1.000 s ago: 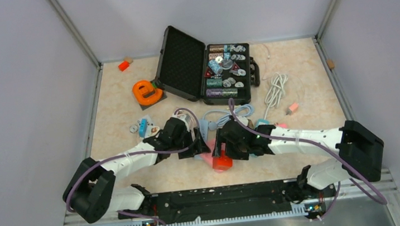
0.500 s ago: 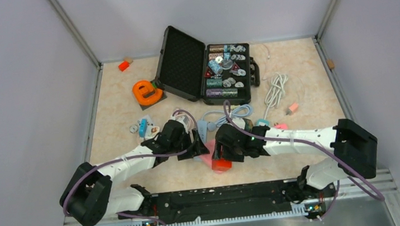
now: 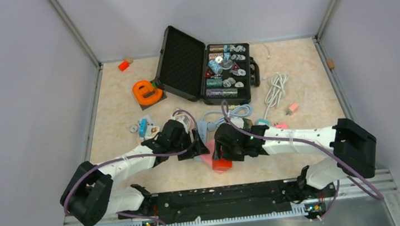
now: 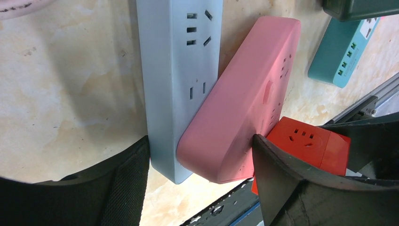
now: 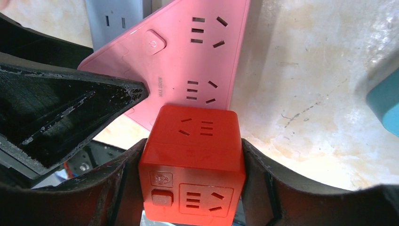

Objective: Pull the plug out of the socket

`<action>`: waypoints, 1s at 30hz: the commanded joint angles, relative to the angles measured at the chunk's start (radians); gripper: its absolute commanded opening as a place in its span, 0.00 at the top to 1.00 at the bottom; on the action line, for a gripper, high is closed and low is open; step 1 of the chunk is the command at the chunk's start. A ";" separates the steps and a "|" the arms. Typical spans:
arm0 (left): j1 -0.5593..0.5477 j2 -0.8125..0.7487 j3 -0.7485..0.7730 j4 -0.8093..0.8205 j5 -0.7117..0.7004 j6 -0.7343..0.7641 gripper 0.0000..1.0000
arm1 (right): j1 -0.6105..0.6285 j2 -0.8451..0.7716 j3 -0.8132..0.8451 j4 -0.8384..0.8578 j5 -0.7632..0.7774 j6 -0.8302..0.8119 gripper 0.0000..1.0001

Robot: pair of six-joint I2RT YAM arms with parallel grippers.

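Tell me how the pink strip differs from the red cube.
The pink strip is long and flat; the red cube is compact and blocky. The right gripper clamps the cube; the left gripper spans the pink strip and a grey strip beside it. The cube shows sockets on two faces, the pink strip on one. Both are multi-outlet sockets.

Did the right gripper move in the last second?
Yes. The right gripper, jaws shut on the red cube, shifted slightly left relative to the black case.

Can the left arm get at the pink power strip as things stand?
Likely yes: the left gripper straddles the pink strip and the grey-blue strip beside it; the right gripper grips only the red cube plug.
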 commanded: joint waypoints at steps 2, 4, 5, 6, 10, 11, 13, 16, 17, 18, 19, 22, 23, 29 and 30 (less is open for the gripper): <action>0.000 0.050 -0.019 -0.054 -0.097 0.038 0.39 | 0.048 0.051 0.200 -0.015 0.057 -0.078 1.00; 0.000 0.054 -0.015 -0.061 -0.103 0.039 0.39 | 0.047 0.053 0.205 -0.024 0.060 -0.078 1.00; 0.000 0.056 -0.015 -0.066 -0.106 0.040 0.39 | 0.046 0.047 0.203 -0.029 0.061 -0.076 1.00; 0.000 0.060 -0.014 -0.069 -0.109 0.042 0.40 | 0.045 0.035 0.198 -0.027 0.058 -0.076 1.00; 0.000 0.072 -0.016 -0.072 -0.106 0.043 0.40 | 0.000 -0.054 0.095 0.118 -0.081 -0.064 1.00; 0.000 0.073 -0.017 -0.072 -0.105 0.041 0.40 | -0.016 -0.080 0.055 0.170 -0.121 -0.059 1.00; 0.000 0.076 -0.018 -0.072 -0.104 0.043 0.41 | -0.041 -0.116 -0.003 0.243 -0.164 -0.055 1.00; 0.000 0.076 -0.021 -0.073 -0.110 0.045 0.41 | -0.040 -0.085 0.014 0.231 -0.172 -0.091 1.00; 0.000 0.078 -0.021 -0.073 -0.110 0.046 0.41 | -0.031 -0.062 0.035 0.202 -0.162 -0.108 1.00; 0.000 0.080 -0.021 -0.075 -0.109 0.044 0.41 | -0.016 -0.035 0.071 0.138 -0.093 -0.129 1.00; 0.000 0.081 -0.019 -0.075 -0.110 0.043 0.41 | 0.004 -0.006 0.113 0.084 -0.034 -0.147 1.00; 0.000 0.092 -0.015 -0.075 -0.109 0.046 0.43 | 0.023 0.059 0.191 -0.038 0.057 -0.173 1.00; 0.000 0.095 -0.012 -0.076 -0.108 0.047 0.45 | 0.024 0.062 0.198 -0.040 0.063 -0.177 1.00; 0.000 0.097 -0.004 -0.080 -0.093 0.054 0.45 | -0.008 -0.021 0.106 0.142 -0.064 -0.206 1.00; 0.000 0.098 -0.004 -0.076 -0.082 0.055 0.44 | -0.027 -0.037 0.075 0.193 -0.108 -0.207 1.00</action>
